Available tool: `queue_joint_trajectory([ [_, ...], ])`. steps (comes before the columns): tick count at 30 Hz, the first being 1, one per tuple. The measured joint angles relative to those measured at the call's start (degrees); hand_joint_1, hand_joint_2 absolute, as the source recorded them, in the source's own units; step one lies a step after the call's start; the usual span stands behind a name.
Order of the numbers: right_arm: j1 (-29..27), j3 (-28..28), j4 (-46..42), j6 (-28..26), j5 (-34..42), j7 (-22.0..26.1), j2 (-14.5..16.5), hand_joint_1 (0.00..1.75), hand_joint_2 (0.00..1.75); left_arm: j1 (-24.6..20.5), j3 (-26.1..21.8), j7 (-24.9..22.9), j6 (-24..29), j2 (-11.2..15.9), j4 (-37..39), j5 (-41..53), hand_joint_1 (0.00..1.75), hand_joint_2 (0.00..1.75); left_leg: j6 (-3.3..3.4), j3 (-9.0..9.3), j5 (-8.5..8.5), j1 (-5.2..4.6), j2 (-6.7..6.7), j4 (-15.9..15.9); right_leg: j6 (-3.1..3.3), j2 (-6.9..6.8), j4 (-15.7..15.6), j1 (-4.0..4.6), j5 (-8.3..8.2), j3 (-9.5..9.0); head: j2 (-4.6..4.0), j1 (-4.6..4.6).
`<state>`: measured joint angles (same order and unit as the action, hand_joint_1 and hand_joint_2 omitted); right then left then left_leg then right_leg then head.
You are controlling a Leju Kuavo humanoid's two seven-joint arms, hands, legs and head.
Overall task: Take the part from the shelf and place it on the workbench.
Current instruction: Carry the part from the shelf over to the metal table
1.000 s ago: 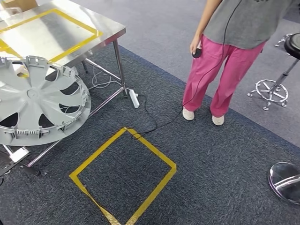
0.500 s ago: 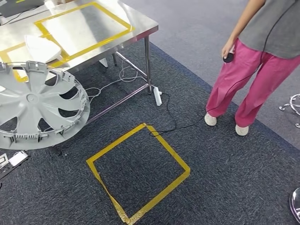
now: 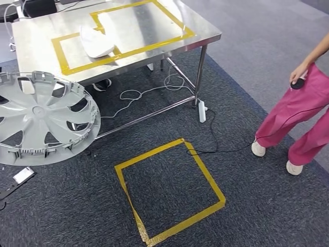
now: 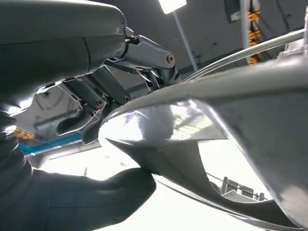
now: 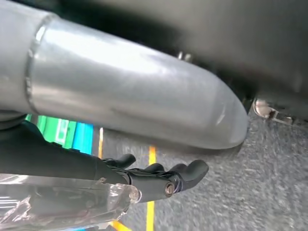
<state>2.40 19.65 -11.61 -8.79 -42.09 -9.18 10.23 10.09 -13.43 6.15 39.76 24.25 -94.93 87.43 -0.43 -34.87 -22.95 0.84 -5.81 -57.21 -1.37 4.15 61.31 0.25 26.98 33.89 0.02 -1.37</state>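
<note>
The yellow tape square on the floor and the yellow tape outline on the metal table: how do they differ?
The floor square is a plain closed square on dark carpet with nothing inside. The table outline is larger and stepped on shiny steel, with a white object lying across its tape. Both are yellow tape markings.

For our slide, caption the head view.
Robot carries a grey wheel cover toward the steel workbench.
</note>
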Motion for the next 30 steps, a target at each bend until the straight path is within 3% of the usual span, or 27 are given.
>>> queue_joint_trajectory([
  [2,0.03,0.00,0.00,0.01,0.00,-0.02,0.00,0.00,0.00,0.00,0.01,-0.32,0.00,-0.04,0.04,0.01,1.75,1.75,-0.67,-0.45,0.33,0.22,-1.37,0.00,0.09,1.39,-2.53,-0.06,-0.34,-1.26,0.00,-0.03],
  [4,0.12,0.00,0.00,0.07,-0.01,-0.14,0.01,0.00,0.00,0.16,-0.02,-0.54,0.00,-0.04,0.18,0.02,1.75,1.75,-1.46,-0.86,0.67,0.47,-1.99,0.16,0.42,0.07,-2.85,-0.04,-0.62,-1.58,0.00,-0.03],
  [6,0.11,0.00,0.00,0.14,-0.01,-0.25,0.03,0.00,0.00,0.16,-0.01,-0.63,0.00,0.04,0.38,0.02,1.75,1.75,-2.10,-1.92,-0.69,0.28,0.77,-1.71,1.03,-1.48,-3.33,-0.21,-0.98,-1.74,0.00,-0.39],
  [8,-0.05,0.00,0.00,0.16,-0.01,-0.26,0.04,0.00,0.00,-0.05,0.03,-0.69,0.00,0.07,0.58,0.02,1.75,1.75,-2.61,-4.73,-4.20,0.14,4.21,-7.78,1.38,-3.11,-3.54,-0.20,-1.06,-1.78,0.00,-0.74],
  [10,-0.24,0.00,0.00,0.15,0.00,-0.26,0.04,0.00,0.00,-0.07,0.07,-0.73,0.00,0.02,0.81,0.02,1.75,1.75,-3.01,-7.51,-6.66,0.24,5.02,-14.11,1.50,-4.88,-3.53,-0.16,-0.98,-1.75,0.00,-0.76],
  [11,-0.29,0.00,0.00,0.16,0.01,-0.26,0.04,0.00,0.00,0.00,0.08,-0.75,0.00,0.03,0.91,0.02,1.75,1.75,-3.14,-7.73,-6.45,0.27,5.16,-14.90,1.49,-5.76,-3.52,-0.16,-0.91,-1.77,0.00,-0.77],
  [13,-0.27,0.00,0.00,0.17,0.02,-0.26,0.05,0.00,0.00,0.15,0.05,-0.77,-0.02,0.08,1.04,0.02,1.75,1.75,-3.22,-4.97,-3.48,0.28,5.94,-10.27,1.29,-7.35,-3.50,-0.16,-0.72,-1.91,0.00,-0.79],
  [14,-0.26,0.00,-0.01,0.17,0.02,-0.26,0.05,0.00,0.00,0.16,0.03,-0.79,-0.02,0.11,1.08,0.02,1.75,1.75,-3.23,-2.75,-1.97,0.16,7.49,-6.36,1.09,-8.04,-3.48,-0.02,-0.57,-2.03,0.00,-0.82],
  [16,-0.26,0.00,-0.02,0.16,0.04,-0.26,0.05,0.00,0.00,0.08,0.00,-0.85,-0.01,0.12,1.09,0.02,1.75,1.75,-2.48,0.20,-0.51,-0.16,9.74,-0.86,0.53,-9.32,-3.33,0.49,-0.17,-2.27,0.00,-0.90],
  [17,-0.24,0.00,-0.02,0.16,0.05,-0.26,0.04,0.00,0.00,0.10,-0.01,-0.90,0.00,0.12,1.11,0.02,1.75,1.75,-1.98,0.61,-0.56,-0.34,10.18,0.12,0.26,-9.97,-3.37,0.75,-0.01,-2.44,0.00,-0.95],
  [19,-0.11,0.00,-0.03,0.15,0.07,-0.26,0.04,0.00,0.00,0.32,-0.02,-0.97,0.00,0.13,1.16,0.02,1.75,1.75,-0.95,0.49,-0.51,-0.35,8.70,0.33,-0.28,-11.16,-3.55,0.85,0.26,-2.76,0.01,-0.97],
  [21,-0.03,0.00,-0.03,0.15,0.10,-0.26,0.05,0.00,0.00,0.49,-0.01,-1.09,0.00,0.13,1.21,0.02,1.75,1.75,-0.20,0.49,-0.31,-0.10,7.36,0.50,-0.95,-9.32,-1.68,0.59,1.80,-2.11,0.01,-0.80],
  [23,-0.11,0.00,-0.04,0.15,0.15,-0.25,0.04,0.00,0.00,0.55,0.07,-1.26,0.00,0.10,1.24,0.02,1.75,1.75,0.33,0.40,-0.16,0.07,6.05,0.55,-1.39,-5.80,4.94,0.31,5.31,0.87,0.01,-0.53],
  [25,-0.23,0.00,-0.04,0.15,0.18,-0.18,0.03,0.00,0.00,0.59,0.18,-1.35,0.00,0.05,1.31,0.02,1.75,1.75,0.51,0.30,-0.09,0.06,4.58,0.53,-1.47,-4.48,12.31,0.24,8.00,4.53,0.01,-0.44],
  [26,-0.25,0.00,-0.04,0.15,0.19,-0.07,0.02,0.00,0.00,0.62,0.22,-1.36,0.00,0.04,1.34,0.02,1.75,1.75,0.51,0.29,-0.08,0.05,3.79,0.51,-1.45,-4.33,13.72,0.23,7.92,5.39,0.00,-0.43],
  [27,-0.25,0.00,-0.04,0.15,0.20,0.03,0.02,0.00,0.00,0.65,0.26,-1.37,0.00,0.03,1.37,0.01,1.75,1.75,0.49,0.31,-0.07,0.06,2.93,0.50,-1.34,-4.18,12.61,0.22,6.61,5.06,0.00,-0.44],
  [30,-0.25,0.00,-0.04,0.16,0.28,0.11,0.02,0.00,0.00,0.66,0.39,-1.38,0.00,0.03,1.42,-0.27,1.75,1.75,0.23,0.28,0.01,0.05,0.59,0.33,-0.71,-1.83,1.24,-0.07,0.82,0.11,0.00,-0.44],
])
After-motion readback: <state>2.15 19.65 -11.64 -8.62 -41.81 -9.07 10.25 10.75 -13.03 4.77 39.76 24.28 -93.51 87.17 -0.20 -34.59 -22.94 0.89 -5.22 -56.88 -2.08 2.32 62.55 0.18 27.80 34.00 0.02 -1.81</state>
